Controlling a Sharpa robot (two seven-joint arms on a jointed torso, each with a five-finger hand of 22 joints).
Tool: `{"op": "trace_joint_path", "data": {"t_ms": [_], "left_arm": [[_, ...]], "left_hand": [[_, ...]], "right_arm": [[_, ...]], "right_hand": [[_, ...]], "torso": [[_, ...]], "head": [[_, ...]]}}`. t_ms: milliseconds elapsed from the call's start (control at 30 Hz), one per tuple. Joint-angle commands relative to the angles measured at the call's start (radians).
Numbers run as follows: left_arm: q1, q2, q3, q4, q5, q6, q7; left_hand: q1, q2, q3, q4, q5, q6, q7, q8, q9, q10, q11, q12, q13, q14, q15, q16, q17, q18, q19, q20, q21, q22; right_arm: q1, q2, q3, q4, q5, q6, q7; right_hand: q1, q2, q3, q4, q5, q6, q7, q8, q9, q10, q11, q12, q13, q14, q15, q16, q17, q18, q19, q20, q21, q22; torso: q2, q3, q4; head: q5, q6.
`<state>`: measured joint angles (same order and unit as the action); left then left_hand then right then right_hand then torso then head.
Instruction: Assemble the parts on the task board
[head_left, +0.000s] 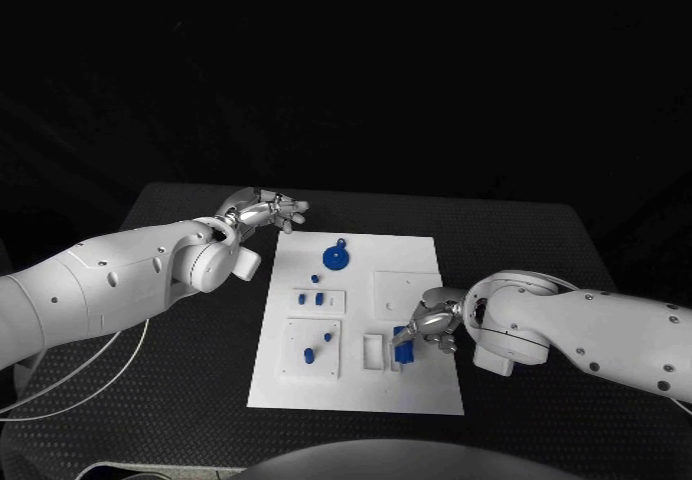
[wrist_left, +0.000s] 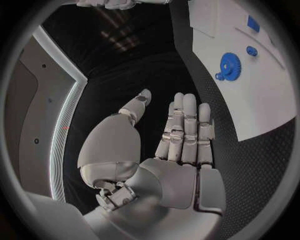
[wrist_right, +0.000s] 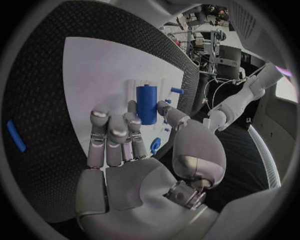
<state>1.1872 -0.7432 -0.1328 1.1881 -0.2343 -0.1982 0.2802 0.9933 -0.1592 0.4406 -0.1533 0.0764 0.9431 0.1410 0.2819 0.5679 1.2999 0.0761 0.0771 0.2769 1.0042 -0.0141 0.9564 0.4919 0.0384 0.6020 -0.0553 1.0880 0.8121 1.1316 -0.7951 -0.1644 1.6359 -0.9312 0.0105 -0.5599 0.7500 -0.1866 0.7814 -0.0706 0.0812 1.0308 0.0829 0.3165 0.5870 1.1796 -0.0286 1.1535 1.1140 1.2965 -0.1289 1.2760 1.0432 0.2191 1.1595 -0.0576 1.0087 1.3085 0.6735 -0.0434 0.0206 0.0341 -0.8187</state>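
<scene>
The right hand (wrist_right: 134, 145) pinches a blue cylinder (wrist_right: 147, 104) level over the near right part of the task board (head_left: 411, 395), while the left hand (wrist_left: 169, 150), fingers apart and holding nothing, hangs beyond the board's far left corner.

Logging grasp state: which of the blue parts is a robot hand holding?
The blue cylinder, pinched level by the right robot hand above the task board; the gear and other parts lie untouched.

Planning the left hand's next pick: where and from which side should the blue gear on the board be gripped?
Grip the blue gear by its toothed rim, coming from above. It lies flat on the task board, so only rim and top are reachable. The left hand is open beside the board's far edge.
</scene>
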Motion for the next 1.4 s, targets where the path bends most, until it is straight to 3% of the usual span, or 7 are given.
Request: {"op": "trace_joint_path", "data": {"t_ms": [33, 500, 800, 1100, 1400], "left_arm": [[0.002, 0.002, 0.001, 0.005, 0.005, 0.015, 0.009], [0.003, 0.003, 0.001, 0.009, 0.005, 0.015, 0.009], [0.005, 0.006, 0.001, 0.01, 0.005, 0.015, 0.009], [0.005, 0.003, 0.001, 0.011, 0.005, 0.015, 0.008], [0.005, 0.005, 0.001, 0.011, 0.005, 0.015, 0.007]], "left_hand": [[-0.001, 0.002, -0.002, 0.003, 0.003, -0.009, 0.0, -0.005, -0.002, -0.008, 0.001, -0.005, -0.002, -0.006, 0.002, -0.007, 0.001, -0.013, -0.006, -0.054, -0.006, -0.002], [-0.002, 0.002, -0.002, 0.003, 0.004, -0.008, 0.0, -0.005, -0.002, -0.008, 0.001, -0.005, -0.002, -0.006, 0.002, -0.007, 0.001, -0.013, -0.006, -0.054, -0.006, -0.001], [-0.003, 0.002, -0.003, 0.003, 0.005, -0.008, 0.0, -0.005, -0.002, -0.007, 0.001, -0.004, -0.002, -0.005, 0.002, -0.007, 0.001, -0.013, -0.007, -0.054, -0.006, -0.001], [-0.004, 0.002, -0.004, 0.004, 0.006, -0.008, 0.0, -0.005, -0.002, -0.007, 0.001, -0.004, -0.002, -0.005, 0.002, -0.007, 0.002, -0.013, -0.007, -0.054, -0.006, -0.001], [-0.004, 0.003, -0.004, 0.004, 0.006, -0.008, 0.0, -0.004, -0.002, -0.007, 0.001, -0.004, -0.002, -0.005, 0.003, -0.008, 0.002, -0.013, -0.007, -0.054, -0.006, -0.001]], "right_arm": [[0.001, 0.007, 0.0, -0.003, 0.051, -0.013, -0.001], [-0.003, 0.083, 0.0, -0.049, 0.031, -0.011, -0.003], [-0.01, 0.102, 0.0, -0.066, 0.007, -0.007, -0.002], [-0.018, 0.108, -0.001, -0.08, -0.005, 0.01, -0.004], [-0.024, 0.115, -0.001, -0.086, -0.005, 0.013, -0.003]], "right_hand": [[-0.009, -0.003, 0.0, 0.002, -0.002, 0.008, -0.001, -0.002, -0.001, 0.003, 0.0, -0.001, 0.0, 0.007, -0.003, -0.003, 0.002, 0.043, 0.005, 0.004, 0.003, 0.015], [-0.011, -0.005, 0.0, 0.0, 0.001, 0.007, -0.001, -0.002, -0.001, 0.002, 0.0, -0.003, 0.0, 0.007, -0.003, -0.004, 0.002, 0.043, 0.004, 0.003, 0.004, 0.015], [-0.013, -0.006, -0.001, 0.0, 0.002, 0.007, -0.001, -0.003, 0.0, 0.001, 0.0, -0.004, -0.001, 0.007, -0.003, -0.004, 0.003, 0.043, 0.004, 0.004, 0.004, 0.015], [-0.014, -0.005, -0.001, 0.0, 0.002, 0.007, -0.001, -0.003, 0.0, 0.0, 0.0, -0.005, -0.001, 0.007, -0.003, -0.005, 0.003, 0.043, 0.004, 0.004, 0.004, 0.015], [-0.016, -0.004, -0.001, 0.0, 0.002, 0.007, -0.001, -0.003, 0.0, -0.002, 0.0, -0.008, -0.003, 0.006, -0.003, -0.005, 0.003, 0.043, 0.003, 0.004, 0.004, 0.015]], "torso": [[0.0, 0.0018, -0.0001], [0.0, 0.0012, 0.0008], [0.0, 0.0002, -0.0007], [-0.001, 0.0015, -0.0012], [0.0, 0.0021, -0.0013]], "head": [[0.003, -0.002], [0.006, -0.007], [0.011, -0.011], [0.015, -0.017], [0.019, -0.016]]}}
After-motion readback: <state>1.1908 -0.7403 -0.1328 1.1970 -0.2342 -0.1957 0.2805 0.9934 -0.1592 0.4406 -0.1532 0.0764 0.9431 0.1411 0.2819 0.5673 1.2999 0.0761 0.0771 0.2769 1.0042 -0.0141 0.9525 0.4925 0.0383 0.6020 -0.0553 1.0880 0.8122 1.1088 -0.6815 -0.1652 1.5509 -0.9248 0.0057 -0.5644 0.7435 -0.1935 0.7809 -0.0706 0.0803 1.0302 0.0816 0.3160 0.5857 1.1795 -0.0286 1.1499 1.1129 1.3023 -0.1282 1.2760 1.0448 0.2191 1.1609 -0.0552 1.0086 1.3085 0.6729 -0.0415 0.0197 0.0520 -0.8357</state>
